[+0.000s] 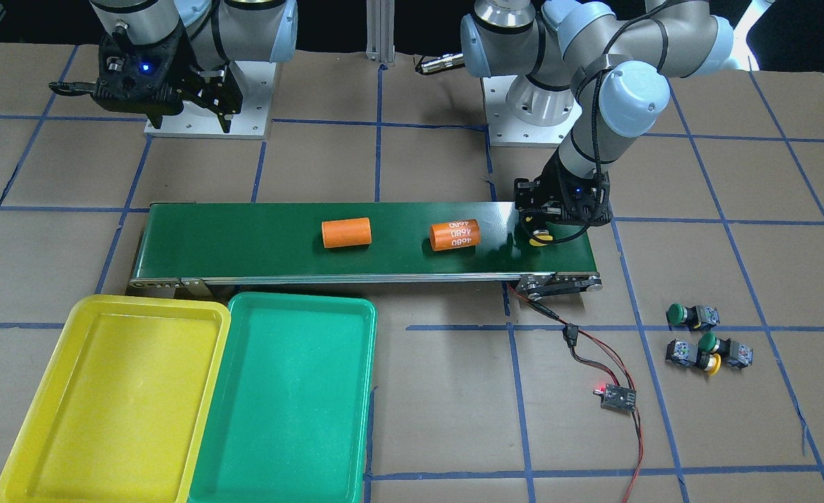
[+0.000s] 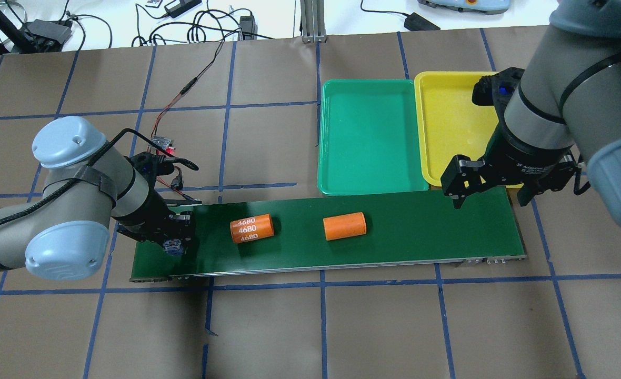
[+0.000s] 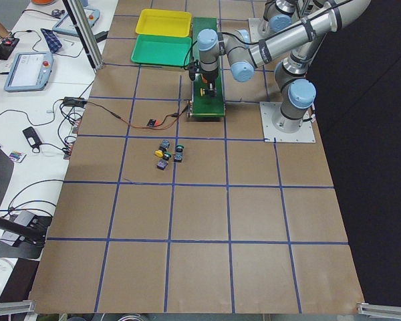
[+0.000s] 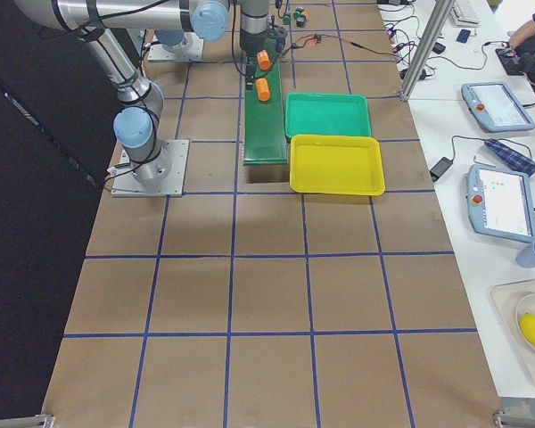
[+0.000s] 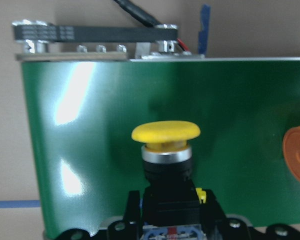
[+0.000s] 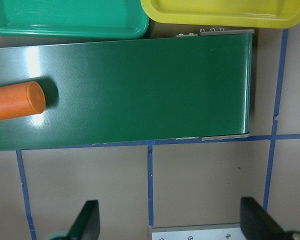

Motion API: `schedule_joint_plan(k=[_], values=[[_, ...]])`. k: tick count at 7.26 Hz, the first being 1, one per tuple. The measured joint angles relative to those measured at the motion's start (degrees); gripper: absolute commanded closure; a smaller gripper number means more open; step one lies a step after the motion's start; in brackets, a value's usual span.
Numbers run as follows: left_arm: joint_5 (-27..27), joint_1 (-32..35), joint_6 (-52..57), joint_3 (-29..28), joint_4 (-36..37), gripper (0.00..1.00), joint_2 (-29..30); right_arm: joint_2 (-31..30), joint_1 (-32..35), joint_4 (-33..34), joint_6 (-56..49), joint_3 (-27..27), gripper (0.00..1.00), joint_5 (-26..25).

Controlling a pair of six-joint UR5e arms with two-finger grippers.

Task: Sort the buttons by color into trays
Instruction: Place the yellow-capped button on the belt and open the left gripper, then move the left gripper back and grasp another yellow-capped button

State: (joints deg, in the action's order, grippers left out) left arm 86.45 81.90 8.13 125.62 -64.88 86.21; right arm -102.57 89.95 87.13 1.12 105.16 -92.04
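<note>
We see the conveyor belt (image 5: 115,125) as smooth, glossy dark green with white glare on it; its frame edge (image 5: 70,56) looks like bare metal; the yellow button (image 5: 166,165) has a smooth plastic cap with a soft sheen, a bright metal collar and a black plastic block; the yellow tray (image 1: 119,412) and green tray (image 1: 279,405) are shiny moulded plastic; the table (image 1: 454,419) cover looks like matt brown paper; the plain orange cylinder (image 1: 346,232) looks matt.

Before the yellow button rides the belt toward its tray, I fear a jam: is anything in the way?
Yes. On the belt between the button and the yellow tray lie the 4680 cylinder, nearest it, and a plain orange cylinder farther along.
</note>
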Motion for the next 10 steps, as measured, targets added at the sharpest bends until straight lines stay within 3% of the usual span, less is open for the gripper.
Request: schedule_joint_plan(k=[1,4,7,10], values=[[0.0,-0.1,0.3,-0.9,1.6,0.00,-0.1,0.0,0.0,0.0,0.0,0.0,0.00,0.0],[0.9,-4.2,10.3,-13.0,-1.4,0.00,4.4,0.0,0.0,0.0,0.0,0.0,0.00,0.0],[1.5,-13.5,27.0,-25.6,0.7,0.00,19.8,0.2,0.0,0.4,0.6,-0.1,0.00,0.2],[3.2,-16.2,34.9,-29.9,7.4,0.00,30.2,0.0,0.0,-0.1,3.4,0.0,0.00,0.0]])
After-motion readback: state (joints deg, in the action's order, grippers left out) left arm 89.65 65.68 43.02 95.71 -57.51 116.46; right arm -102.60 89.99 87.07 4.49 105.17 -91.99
